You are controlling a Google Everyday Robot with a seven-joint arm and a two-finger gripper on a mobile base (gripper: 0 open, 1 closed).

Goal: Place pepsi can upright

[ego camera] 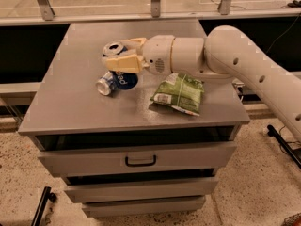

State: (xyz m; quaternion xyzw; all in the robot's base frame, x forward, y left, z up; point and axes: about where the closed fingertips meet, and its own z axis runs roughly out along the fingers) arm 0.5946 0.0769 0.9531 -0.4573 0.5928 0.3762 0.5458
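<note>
Camera view has the gripper (121, 55) left of the tabletop's (70, 102) middle, about halfway between the back and front edges. Its two cream fingers (123, 63) are pinched across the pepsi can (114, 48). The can is tilted, not upright: its silver top leans toward the back-left corner and its blue body points down toward the front edge. I cannot tell whether its base touches the surface yet.

My main worry is the slim silver-and-blue can (104, 85), lying on its side right under or against the pepsi can's lower end; from here the two overlap. If I lower now, I judge the base could land on that round can, roll it toward the left edge, and topple when released.

The tilt is the second risk. Opening the fingers before the can's axis is vertical would probably drop it on its side, free to roll toward the front edge.

I also grip high on the can, near the top, so pressing the base down hard could pivot it in the pinch.

A green chip bag (178, 93) lies toward the right edge, beneath the forearm; a low wrist turn could brush it.
</note>
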